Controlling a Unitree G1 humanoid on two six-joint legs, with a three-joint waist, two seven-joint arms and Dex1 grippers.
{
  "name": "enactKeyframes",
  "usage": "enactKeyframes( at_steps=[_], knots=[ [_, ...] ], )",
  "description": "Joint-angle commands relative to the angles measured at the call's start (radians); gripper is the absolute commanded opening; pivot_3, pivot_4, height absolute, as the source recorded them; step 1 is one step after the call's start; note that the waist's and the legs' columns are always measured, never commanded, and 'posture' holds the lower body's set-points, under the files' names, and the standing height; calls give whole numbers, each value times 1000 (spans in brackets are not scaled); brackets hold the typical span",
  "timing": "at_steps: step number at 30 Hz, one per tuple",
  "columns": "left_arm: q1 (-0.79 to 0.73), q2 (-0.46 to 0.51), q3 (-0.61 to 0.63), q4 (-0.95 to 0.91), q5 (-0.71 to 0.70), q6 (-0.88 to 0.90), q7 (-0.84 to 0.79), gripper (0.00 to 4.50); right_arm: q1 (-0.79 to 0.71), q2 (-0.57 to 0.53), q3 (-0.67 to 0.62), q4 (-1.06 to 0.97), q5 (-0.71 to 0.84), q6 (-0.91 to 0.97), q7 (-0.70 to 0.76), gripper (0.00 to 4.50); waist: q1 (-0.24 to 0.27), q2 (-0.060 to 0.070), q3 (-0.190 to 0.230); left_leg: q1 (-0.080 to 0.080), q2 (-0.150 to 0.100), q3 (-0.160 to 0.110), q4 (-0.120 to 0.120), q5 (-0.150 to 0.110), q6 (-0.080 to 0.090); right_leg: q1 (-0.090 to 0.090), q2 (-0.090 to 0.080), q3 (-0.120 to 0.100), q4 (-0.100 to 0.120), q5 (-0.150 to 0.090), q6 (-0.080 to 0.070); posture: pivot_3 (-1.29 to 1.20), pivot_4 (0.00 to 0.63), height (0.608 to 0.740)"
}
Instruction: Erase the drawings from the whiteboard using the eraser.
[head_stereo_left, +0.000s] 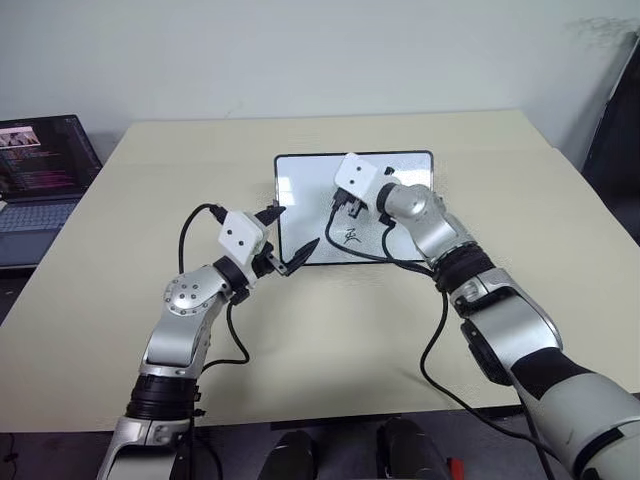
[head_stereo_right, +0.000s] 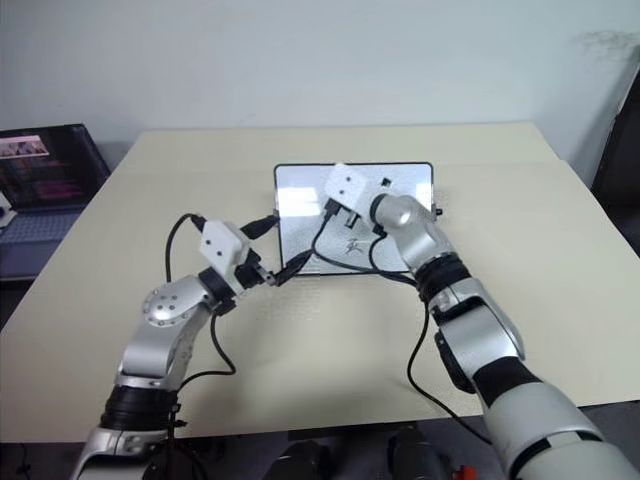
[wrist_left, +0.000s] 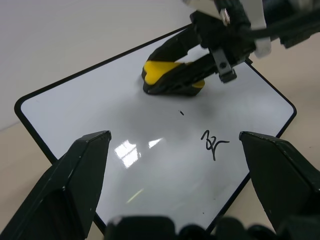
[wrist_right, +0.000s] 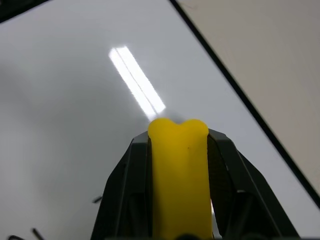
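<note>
The whiteboard (head_stereo_left: 300, 185), glossy white with a thin black frame, stands tilted on the middle of the table. A small scribbled drawing (head_stereo_left: 350, 236) sits near its front edge, also seen as a dark scrawl (wrist_left: 214, 145) with a tiny dot (wrist_left: 182, 113) beside it. My right gripper (head_stereo_left: 345, 208) is shut on the yellow eraser (wrist_left: 162, 70), whose dark underside faces the board just beyond the scrawl. From the right wrist the eraser (wrist_right: 180, 170) shows clamped between both black fingers. At the board's near-left corner my left gripper (head_stereo_left: 290, 232) hovers open, holding nothing.
An open laptop (head_stereo_left: 40, 180) stands off the table's left side. The beige table (head_stereo_left: 130, 200) stretches bare on both sides of the board. Black cables (head_stereo_left: 430, 350) hang from both wrists.
</note>
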Motion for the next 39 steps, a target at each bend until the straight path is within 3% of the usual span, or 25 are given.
enactKeyframes(
  at_steps=[1, 6, 19, 28, 39],
  knots=[
    [-27, -5, -6, 0, 3, -21, -11, 4500, -27, -16, -58, -143, 34, 62, -22, 1126, 0, 0, 0, -1, 0, 0, 0, 0, 0, -1, 0, 0, 0, 0, 0, 0, 150, 740],
    [-35, -4, -9, 6, 3, -23, -22, 4500, -7, -25, -95, -278, 59, 153, -27, 1126, -6, 0, 0, -4, 1, 2, -2, 0, 0, -5, -1, 2, -2, 0, 0, 0, 150, 740],
    [12, 24, 6, -69, -6, 24, -24, 4500, 214, -39, -133, -638, 180, 456, 35, 1126, -4, 0, 0, -11, 1, 1, 0, 0, -1, -11, -4, 0, -2, 0, 0, 0, 150, 740],
    [81, 41, 28, -149, -15, 74, -9, 4500, 253, -89, -141, -741, 220, 572, 38, 1126, -4, 0, 0, -11, 1, 1, 0, 0, -1, -10, -4, 0, -1, 0, 0, 0, 150, 740],
    [86, 46, 26, -171, -14, 92, -3, 4500, 247, -91, -128, -740, 231, 576, 29, 1126, -3, 0, 0, -11, 1, 2, 1, 0, 0, -10, -4, 0, -1, 0, 0, 0, 150, 740]
  ],
)
